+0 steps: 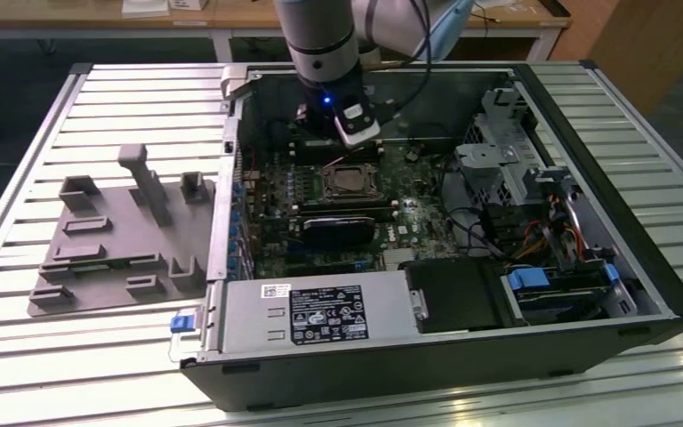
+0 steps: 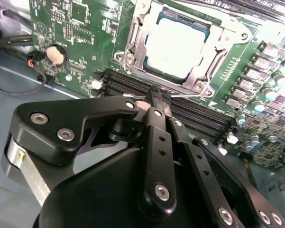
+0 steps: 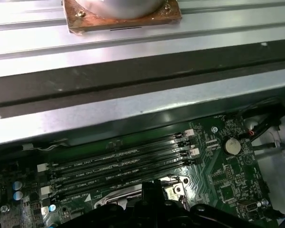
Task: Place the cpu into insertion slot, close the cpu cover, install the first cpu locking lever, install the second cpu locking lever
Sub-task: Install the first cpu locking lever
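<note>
While the arm (image 1: 317, 44) reaches down into the open computer case (image 1: 626, 294), the pincer (image 2: 160, 97) hangs low over the green motherboard (image 2: 76, 28). Its two black fingers (image 2: 154, 137) are pressed together into one narrow tip, and nothing is held between them.

Just beyond that tip, the cpu (image 2: 178, 42) lies flat in the insertion slot (image 1: 347, 183), pale metal top upward. The cpu cover (image 2: 204, 64) is folded down over it, so the chip shows through the frame's square window. The tip is near the cover's closest edge but apart from it. Whether the locking levers along the frame are hooked down I cannot tell.

Directly under the fingertips run the long black memory slots (image 2: 199, 116), which also lie just ahead of the pincer in the first wrist view. A round coin-cell battery (image 2: 56, 54) sits on the board off to one side of the pincer, farther away than the socket.

In the exterior view the socket is just below and in front of the pincer. The labelled power supply (image 1: 317, 316) is well beyond it, at the case's near wall. A grey moulded fixture (image 1: 116, 240) rests outside the case on the slatted table (image 1: 33, 133), well apart from the pincer.
</note>
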Robot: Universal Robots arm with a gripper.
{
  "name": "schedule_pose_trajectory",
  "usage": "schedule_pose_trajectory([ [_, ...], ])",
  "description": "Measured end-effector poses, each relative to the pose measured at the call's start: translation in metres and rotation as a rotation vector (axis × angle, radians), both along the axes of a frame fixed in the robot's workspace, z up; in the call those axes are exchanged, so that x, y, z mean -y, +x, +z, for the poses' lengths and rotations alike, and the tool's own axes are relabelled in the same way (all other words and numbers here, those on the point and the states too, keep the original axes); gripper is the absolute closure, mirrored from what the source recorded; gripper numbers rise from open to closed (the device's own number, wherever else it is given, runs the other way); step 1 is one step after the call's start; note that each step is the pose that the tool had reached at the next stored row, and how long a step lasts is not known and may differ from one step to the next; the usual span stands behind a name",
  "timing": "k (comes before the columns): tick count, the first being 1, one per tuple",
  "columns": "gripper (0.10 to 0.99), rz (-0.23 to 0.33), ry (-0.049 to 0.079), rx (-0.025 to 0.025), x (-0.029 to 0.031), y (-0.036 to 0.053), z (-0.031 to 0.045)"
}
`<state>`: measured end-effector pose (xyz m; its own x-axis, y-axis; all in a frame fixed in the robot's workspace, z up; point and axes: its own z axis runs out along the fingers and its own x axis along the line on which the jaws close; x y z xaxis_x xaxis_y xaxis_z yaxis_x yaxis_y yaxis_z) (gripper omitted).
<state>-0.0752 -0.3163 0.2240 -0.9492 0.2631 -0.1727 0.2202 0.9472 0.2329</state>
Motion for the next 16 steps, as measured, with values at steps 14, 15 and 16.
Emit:
schedule_pose_trajectory([
  [14,0.984,-0.041,0.000,0.0028,-0.0120,0.0004,-0.0078],
  [15,0.984,-0.044,-0.001,0.0043,-0.0122,0.0004,-0.0084],
  [16,0.984,-0.047,-0.001,0.0064,-0.0123,0.0004,-0.0091],
])
